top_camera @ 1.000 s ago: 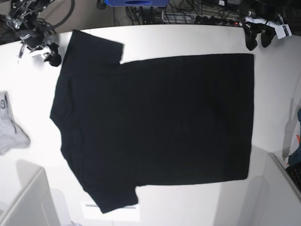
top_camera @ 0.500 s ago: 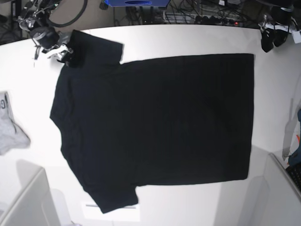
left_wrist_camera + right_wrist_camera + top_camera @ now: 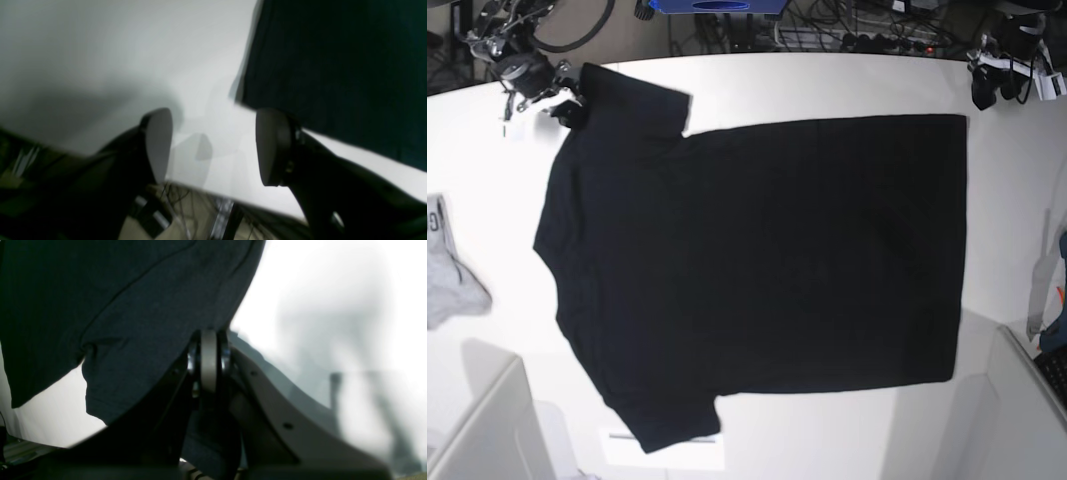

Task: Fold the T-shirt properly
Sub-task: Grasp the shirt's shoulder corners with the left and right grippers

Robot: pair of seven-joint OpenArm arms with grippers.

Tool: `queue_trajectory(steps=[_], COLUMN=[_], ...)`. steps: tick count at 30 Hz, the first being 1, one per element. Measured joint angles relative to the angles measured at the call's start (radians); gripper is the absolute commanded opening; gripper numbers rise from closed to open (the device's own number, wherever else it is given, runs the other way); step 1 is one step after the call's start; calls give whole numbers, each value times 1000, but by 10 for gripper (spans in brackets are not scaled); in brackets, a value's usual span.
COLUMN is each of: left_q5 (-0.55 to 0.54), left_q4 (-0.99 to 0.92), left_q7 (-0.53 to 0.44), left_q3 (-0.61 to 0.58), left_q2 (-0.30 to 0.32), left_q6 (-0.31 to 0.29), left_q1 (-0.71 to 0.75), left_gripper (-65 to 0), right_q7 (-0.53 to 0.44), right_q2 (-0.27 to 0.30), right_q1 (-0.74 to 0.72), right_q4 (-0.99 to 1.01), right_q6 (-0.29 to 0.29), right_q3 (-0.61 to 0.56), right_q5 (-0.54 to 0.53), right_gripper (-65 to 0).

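The black T-shirt (image 3: 757, 270) lies spread flat on the white counter (image 3: 827, 85), plain side up, its collar end toward the left of the base view and its straight hem toward the right. One sleeve points to the far edge of the counter, the other to the near edge. At the far sleeve the right pincer (image 3: 567, 100) sits on the cloth's edge, and the right wrist view shows its jaws pressed together with a bunched fold of the dark fabric (image 3: 140, 316) gathered against them, so it looks to be pinching the shirt's outer edge where shoulder meets sleeve. Over at the far right corner of the counter the left pincer (image 3: 995, 85) hovers just beyond the shirt's hem corner, not touching it. From the left wrist view its two rounded fingers (image 3: 160, 143) stand well spread with bare counter (image 3: 100, 60) between them and the shirt's corner (image 3: 333, 66) just beside one finger. A small grey cloth (image 3: 449, 268) lies by the left edge of the counter, apart from the shirt.
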State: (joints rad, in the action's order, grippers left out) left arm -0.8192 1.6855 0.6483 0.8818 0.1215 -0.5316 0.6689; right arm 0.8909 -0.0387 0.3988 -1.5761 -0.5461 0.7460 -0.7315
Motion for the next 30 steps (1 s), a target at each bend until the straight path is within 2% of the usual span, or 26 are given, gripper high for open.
queue_trajectory(steps=[5,8,11,19,26,28,30], left_q5=[0,4,2,-20,-45,-42,-36], left_q4=[-33,-61,-95,-159,-167,-167,-172], left_q7=[9,124,180,160,145,144,150], left_q3=[-11,-23,-23,-26,-98,-97,-96], left_q2=[-14,-15,-19,-24,-24,-24,-25], left_q6=[0,3,3,-5,-19,-18,-16], left_q1=[-69,-115,-168,-221,-223,-223,-222], left_gripper=[-275,-276,-276,-278,-286,-357,-474], right_q7=[6,6,7,6,6,6,6], right_q2=[0,0,0,2,3,3,3], right_q1=[0,-1,-1,-2,-1,-1,-1], right_q4=[0,0,0,0,0,0,0], right_q6=[2,2,3,2,3,3,2], right_q3=[0,0,0,-2,-4,-4,-4], right_q5=[0,0,0,0,0,0,0], right_gripper=[-650,-650,-650,-650,-650,-650,-650])
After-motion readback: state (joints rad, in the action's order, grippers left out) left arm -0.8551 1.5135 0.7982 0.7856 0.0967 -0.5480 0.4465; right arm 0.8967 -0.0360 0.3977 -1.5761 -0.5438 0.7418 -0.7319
